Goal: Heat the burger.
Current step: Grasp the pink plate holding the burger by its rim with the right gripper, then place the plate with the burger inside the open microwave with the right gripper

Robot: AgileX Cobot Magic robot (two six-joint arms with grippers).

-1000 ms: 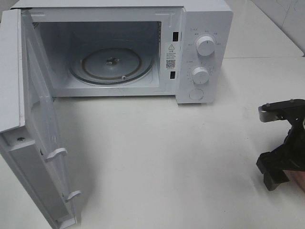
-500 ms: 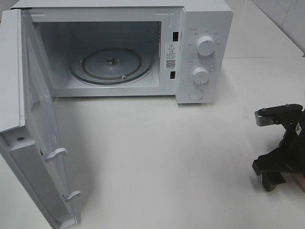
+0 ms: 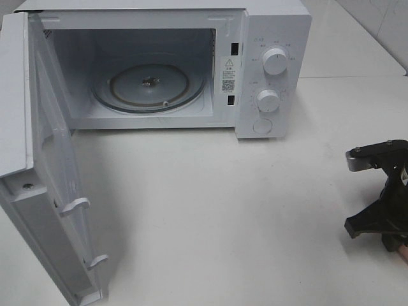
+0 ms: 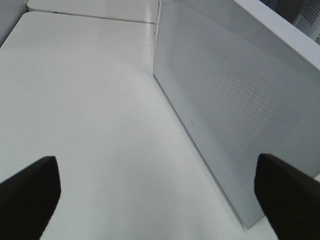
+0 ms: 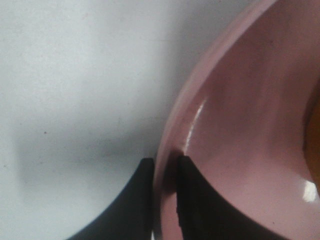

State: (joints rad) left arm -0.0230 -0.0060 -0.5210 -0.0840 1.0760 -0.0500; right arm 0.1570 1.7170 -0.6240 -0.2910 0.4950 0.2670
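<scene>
In the right wrist view my right gripper (image 5: 162,167) is shut on the rim of a round pink plate (image 5: 235,130), one finger outside the rim and one inside. An orange-brown sliver at that view's edge may be the burger (image 5: 315,135); the rest of it is out of view. From above, the right gripper (image 3: 387,237) is low over the table at the far right, with a bit of pink plate (image 3: 403,254) beside it. My left gripper (image 4: 156,170) is open with nothing between its fingers, beside the microwave door's outer face (image 4: 230,100).
A white microwave (image 3: 274,38) stands at the back of the white table. Its door (image 3: 38,191) is swung wide open toward the front left. The glass turntable (image 3: 150,86) inside carries nothing. Two knobs sit on the right-hand panel.
My right gripper has sunk lower toward the table at the far right and its jaws have closed on the plate rim. The left arm and the microwave have not moved.
</scene>
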